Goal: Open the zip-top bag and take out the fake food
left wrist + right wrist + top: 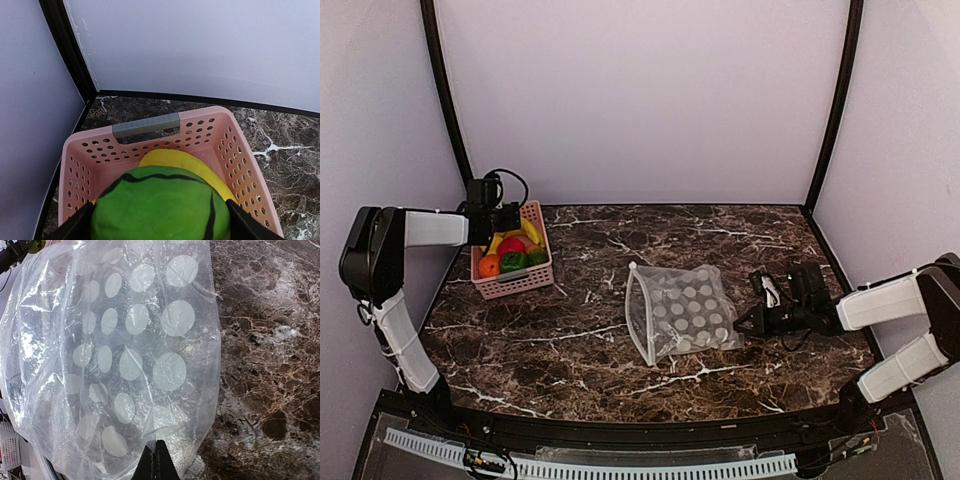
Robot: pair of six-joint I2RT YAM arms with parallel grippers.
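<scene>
The zip-top bag (682, 311) lies mid-table, clear with pale dots, its white zip strip (639, 315) on the left edge; no food shows inside it. My right gripper (752, 320) is shut on the bag's right edge; in the right wrist view its closed tips (156, 460) pinch the film of the bag (125, 340). My left gripper (508, 219) hovers over the pink basket (542, 275) and is shut on a bright green ball (160, 200) with black stripes. A yellow banana (205, 170) lies under it. An orange ball (488, 266), a red ball (512, 245) and a green leafy piece (520, 262) lie in the basket.
The pink perforated basket (245, 170) stands at the far left near the left wall, its grey handle (146, 124) toward the back. Dark frame posts run up the back corners. Marble tabletop (620, 390) lies around the bag.
</scene>
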